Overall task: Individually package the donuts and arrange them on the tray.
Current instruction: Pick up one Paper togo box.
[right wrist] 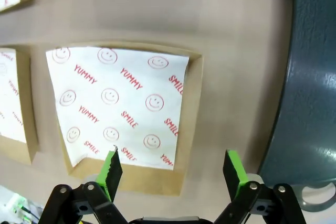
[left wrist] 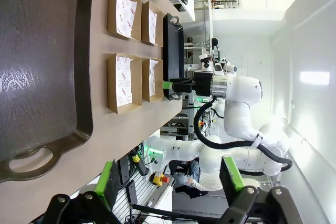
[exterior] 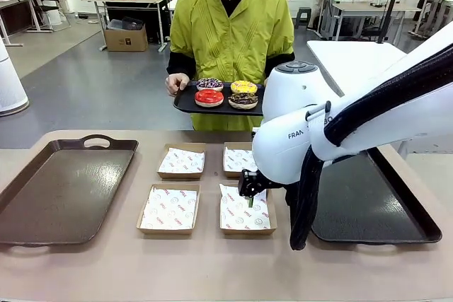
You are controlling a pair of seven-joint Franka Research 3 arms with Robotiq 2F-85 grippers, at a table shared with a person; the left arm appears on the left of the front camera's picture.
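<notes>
A person across the table holds a black serving tray [exterior: 185,102] carrying the donuts: purple-dark iced [exterior: 209,83], yellow [exterior: 243,87], red [exterior: 209,97] and chocolate [exterior: 243,100]. My right gripper [exterior: 249,187] hangs open over the front right box [exterior: 245,211], with nothing between its fingers. In the right wrist view that gripper [right wrist: 173,169] stands above the near edge of the paper-lined box [right wrist: 123,114]. My left gripper [left wrist: 169,179] is open and empty, off the end of the brown tray [left wrist: 42,51].
Several paper-lined cardboard boxes lie mid-table, among them the back left [exterior: 181,160] and front left [exterior: 168,208] ones. A brown handled tray [exterior: 56,189] lies at the left and a dark tray [exterior: 368,210] at the right, partly under my right arm.
</notes>
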